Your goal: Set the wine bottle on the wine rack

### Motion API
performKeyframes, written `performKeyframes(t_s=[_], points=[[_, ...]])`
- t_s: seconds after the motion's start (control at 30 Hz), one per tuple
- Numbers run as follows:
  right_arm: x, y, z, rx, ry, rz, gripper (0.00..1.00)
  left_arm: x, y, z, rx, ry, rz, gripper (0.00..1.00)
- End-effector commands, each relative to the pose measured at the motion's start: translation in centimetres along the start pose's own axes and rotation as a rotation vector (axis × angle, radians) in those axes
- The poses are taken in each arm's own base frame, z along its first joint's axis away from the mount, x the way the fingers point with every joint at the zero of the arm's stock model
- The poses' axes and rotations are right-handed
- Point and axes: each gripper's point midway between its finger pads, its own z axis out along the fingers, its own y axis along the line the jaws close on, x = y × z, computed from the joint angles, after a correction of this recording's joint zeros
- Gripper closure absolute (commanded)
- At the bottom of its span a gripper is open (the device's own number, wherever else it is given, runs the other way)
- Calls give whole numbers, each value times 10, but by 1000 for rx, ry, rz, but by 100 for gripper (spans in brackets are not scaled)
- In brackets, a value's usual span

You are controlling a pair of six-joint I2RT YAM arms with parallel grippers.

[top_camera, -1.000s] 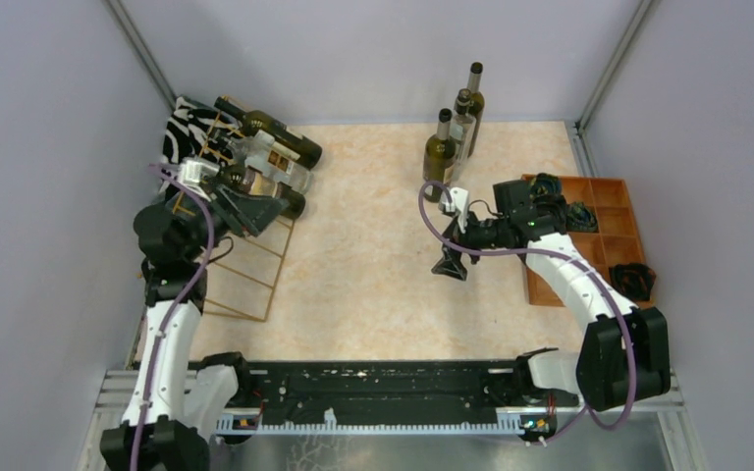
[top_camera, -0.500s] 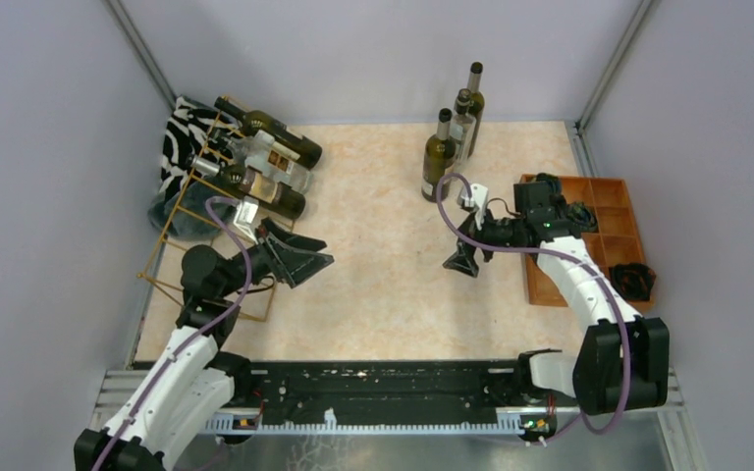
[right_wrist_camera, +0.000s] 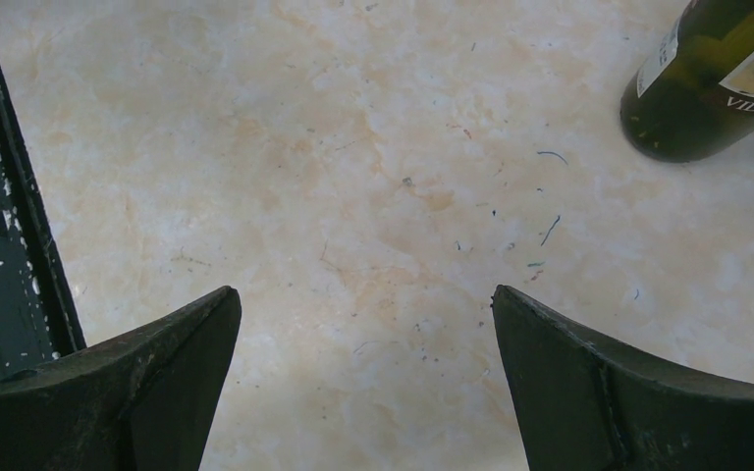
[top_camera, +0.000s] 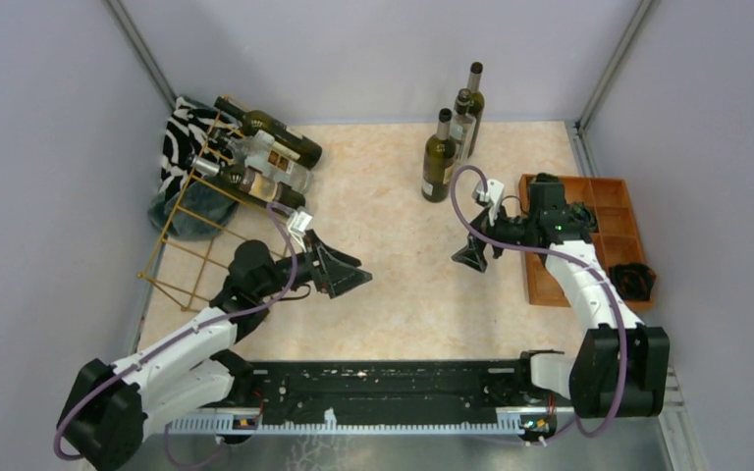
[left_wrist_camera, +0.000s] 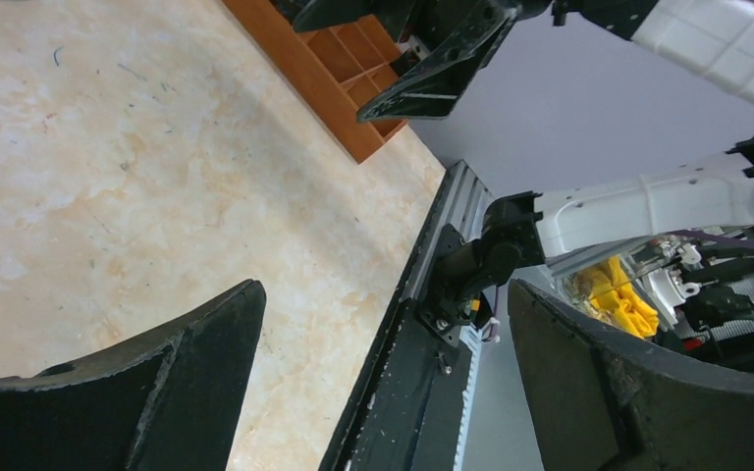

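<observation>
You've got 3 racked bottles [top_camera: 273, 162] lying across the rack [top_camera: 206, 267], upper left of the top view, so that part looks done. 3 standing bottles [top_camera: 452, 132] are upright on the desk [top_camera: 383, 196] at upper centre, well apart from the rack. Of these, the front bottle [top_camera: 439, 157] is nearest the R gripper [top_camera: 471, 257]; that front bottle [right_wrist_camera: 707, 98] prob. is the one at the upper right corner of the R wrist view.

Neither arm carries anything. R fingers [right_wrist_camera: 157, 383] are spread wide w/ only bare desk between them. L gripper [top_camera: 351, 278] sits mid-frame near the rack's lower edge, its fingers [left_wrist_camera: 177, 383] likewise parted & empty.

The rack's lower cells are free, so I'd judge approx. half done, w/ the next bottle not yet grasped. The tray [top_camera: 540, 285] at right isn't involved.
</observation>
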Motion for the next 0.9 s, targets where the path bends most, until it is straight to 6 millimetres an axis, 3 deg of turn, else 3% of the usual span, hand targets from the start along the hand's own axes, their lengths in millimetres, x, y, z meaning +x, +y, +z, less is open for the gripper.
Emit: performKeyframes(t_s=[0.0,0.27,0.37,0.57,0.67,0.87], points=[[-16,-4,-5,20,-64,-41,2,-6,2,18,-21,-24,68,1],[-20,-12,-4,50,-82,-23,2,21,25,37,-104,61,92,1],[-28,-24,-4,95,-102,-25,2,31,34,38,-124,92,94,1],[-63,-54,-2,165,-212,-230,2,47,48,40,-144,148,88,1],[-88,-76,0,185,-246,-234,1,51,50,39,-147,153,78,1],[-161,-109,1,159,-365,-201,2,53,52,35,-154,147,81,1]])
